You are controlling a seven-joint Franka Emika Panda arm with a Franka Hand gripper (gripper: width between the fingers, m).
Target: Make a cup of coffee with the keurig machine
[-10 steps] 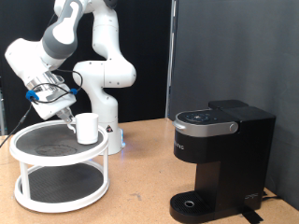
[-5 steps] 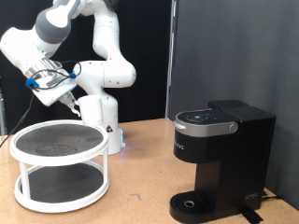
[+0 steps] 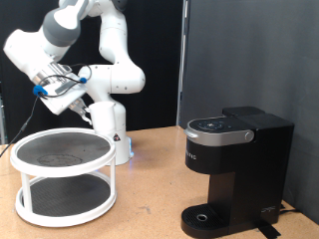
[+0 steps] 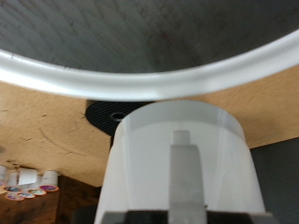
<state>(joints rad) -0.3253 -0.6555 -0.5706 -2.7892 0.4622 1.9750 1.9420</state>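
My gripper (image 3: pixel 84 106) hangs above the top shelf of the white two-tier stand (image 3: pixel 64 162), at the exterior view's left. It is shut on the cup (image 3: pixel 101 117), a small white mug that is hard to pick out against the white robot base behind it. The cup (image 4: pixel 177 154) fills the wrist view, with its handle held between the fingers and the stand's rim (image 4: pixel 140 86) beyond it. The keurig machine (image 3: pixel 237 169) stands at the exterior view's right, black, lid down, with nothing on its round drip base (image 3: pixel 206 217).
The robot's white base (image 3: pixel 112 124) stands behind the stand. A black curtain backs the wooden table. Several small pods (image 4: pixel 26 177) sit on the table beside a black round part (image 4: pixel 107 114) in the wrist view.
The cup has left the stand's top shelf. My gripper lifted it up and slightly to the right. The shelf now stands bare.
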